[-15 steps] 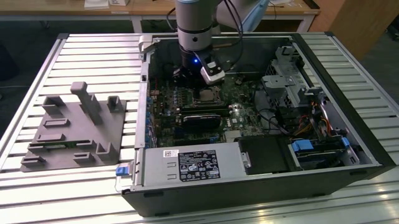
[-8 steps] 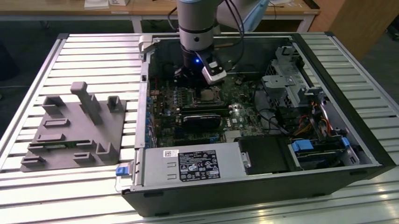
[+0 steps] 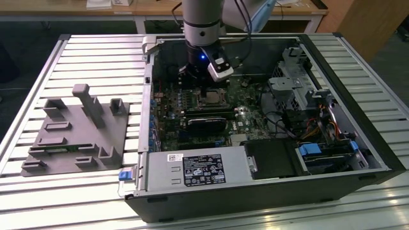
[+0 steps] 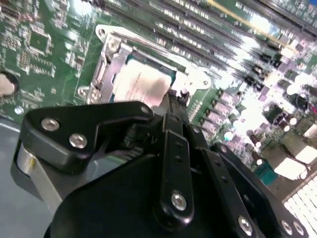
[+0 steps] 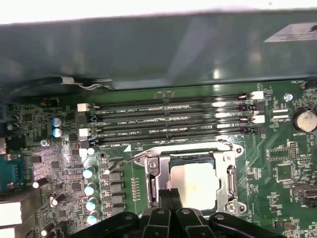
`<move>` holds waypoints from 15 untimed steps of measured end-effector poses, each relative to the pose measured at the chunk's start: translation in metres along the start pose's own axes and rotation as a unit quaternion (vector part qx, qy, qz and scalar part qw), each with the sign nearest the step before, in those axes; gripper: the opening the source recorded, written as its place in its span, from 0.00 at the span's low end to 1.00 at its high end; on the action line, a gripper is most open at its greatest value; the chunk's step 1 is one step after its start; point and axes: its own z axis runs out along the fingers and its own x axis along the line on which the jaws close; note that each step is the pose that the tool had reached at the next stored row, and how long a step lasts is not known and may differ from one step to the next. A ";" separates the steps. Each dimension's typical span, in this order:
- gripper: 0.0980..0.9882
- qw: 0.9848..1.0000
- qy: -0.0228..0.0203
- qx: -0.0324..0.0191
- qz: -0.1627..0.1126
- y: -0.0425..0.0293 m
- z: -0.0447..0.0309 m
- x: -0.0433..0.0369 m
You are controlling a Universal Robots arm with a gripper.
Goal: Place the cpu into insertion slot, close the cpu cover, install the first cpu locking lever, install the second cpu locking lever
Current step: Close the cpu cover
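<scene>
Silver-beige, likely fragile (hold by edges), the cpu (image 3: 210,99) is lying socketed, the gripper (image 3: 204,86) hovering narrow and empty at twelve o'clock in the exterior view.

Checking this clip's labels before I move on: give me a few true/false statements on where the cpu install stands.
1. The cpu sits in the insertion slot. True.
2. The cpu cover stands raised, clear of the socket. False: it lies flat, framing the cpu.
3. The end effector hangs over the grey fixture. False: it is away from the grey fixture, down inside the computer case, at the cpu's edge.
4. Long memory slots run alongside the socket. True.
</scene>
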 end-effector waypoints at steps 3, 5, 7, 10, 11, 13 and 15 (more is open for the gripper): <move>0.01 1.000 0.000 0.000 0.000 0.0006 0.0003 -0.0058; 0.01 1.000 0.000 0.000 0.000 0.0012 0.0007 -0.0122; 0.01 1.000 0.000 0.000 0.000 0.0018 0.0011 -0.0184; 0.01 1.000 0.001 0.000 0.000 0.0019 -0.0004 -0.0205; 0.01 1.000 0.001 0.000 0.000 0.0019 -0.0022 -0.0206; 0.01 1.000 0.001 0.000 0.000 0.0018 -0.0076 -0.0210; 0.01 1.000 0.001 -0.001 0.000 0.0018 -0.0146 -0.0215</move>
